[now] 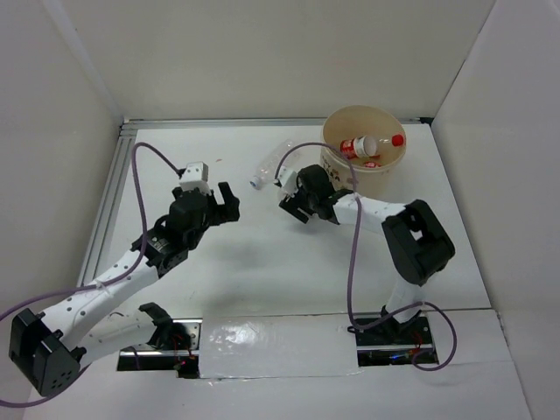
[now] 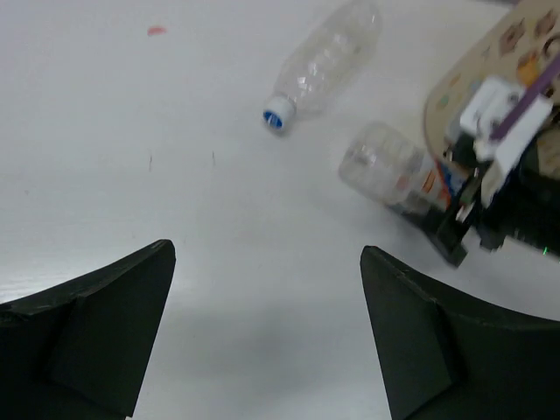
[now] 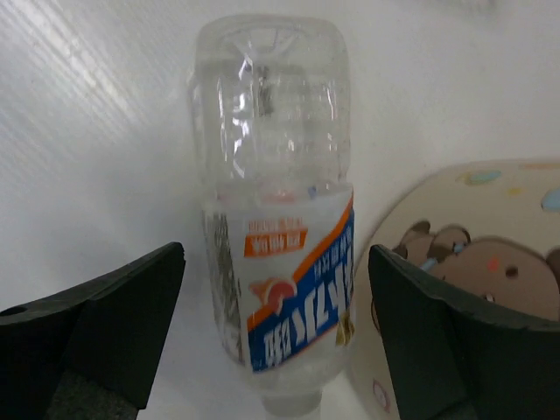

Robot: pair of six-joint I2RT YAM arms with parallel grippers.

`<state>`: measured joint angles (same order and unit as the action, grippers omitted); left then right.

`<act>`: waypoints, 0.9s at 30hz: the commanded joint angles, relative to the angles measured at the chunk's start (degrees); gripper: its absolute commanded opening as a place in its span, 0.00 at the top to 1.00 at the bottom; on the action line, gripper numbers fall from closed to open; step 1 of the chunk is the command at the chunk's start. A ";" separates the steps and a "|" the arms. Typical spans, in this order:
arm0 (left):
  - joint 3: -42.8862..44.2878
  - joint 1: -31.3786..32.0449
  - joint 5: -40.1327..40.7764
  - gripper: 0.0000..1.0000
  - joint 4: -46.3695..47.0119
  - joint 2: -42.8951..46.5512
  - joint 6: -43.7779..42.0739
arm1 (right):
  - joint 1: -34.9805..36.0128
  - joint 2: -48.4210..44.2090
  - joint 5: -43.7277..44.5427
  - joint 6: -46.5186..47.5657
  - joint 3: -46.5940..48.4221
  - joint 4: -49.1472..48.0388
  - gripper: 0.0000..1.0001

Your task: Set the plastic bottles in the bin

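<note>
Straddling labelled bottle (image 3: pixel 271 175), seemingly untouched: right claw (image 3: pixel 276 258) wide open; left claw (image 2: pixel 267 254) open, empty.

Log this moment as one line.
left gripper: jaws open, empty | right gripper: jaws open astride labelled bottle | blue-capped bottle: on table | bin: holds red-capped bottle

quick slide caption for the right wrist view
Open right gripper straddles a clear blue-labelled bottle lying on the white table beside the bin
</note>
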<state>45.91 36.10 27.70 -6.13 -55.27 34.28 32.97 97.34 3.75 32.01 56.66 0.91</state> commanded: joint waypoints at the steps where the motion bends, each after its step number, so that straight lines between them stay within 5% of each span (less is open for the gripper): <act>1: -1.96 -1.28 -5.27 0.00 3.92 0.86 -7.37 | -1.15 4.86 -0.57 -1.15 6.51 1.80 0.13; 3: -1.97 -2.78 -8.87 0.00 5.59 -0.27 -10.79 | -2.47 6.80 -8.11 -1.16 8.98 8.21 0.35; 12: 0.85 -13.40 -22.33 0.00 13.86 -7.66 -20.04 | -5.72 -6.26 -38.69 7.54 14.43 30.00 0.86; 20: 6.38 -16.58 -33.32 0.00 23.87 -26.43 -27.95 | -8.45 -15.60 -48.40 -1.84 32.69 33.03 0.86; 27: 19.62 -10.44 -28.24 0.00 28.46 -42.71 -34.02 | -17.75 -20.08 -27.41 -16.10 31.93 14.83 0.82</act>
<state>58.85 22.61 -1.76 15.62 -94.37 5.63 18.59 76.40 -32.80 23.22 88.97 23.03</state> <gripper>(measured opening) 0.995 0.585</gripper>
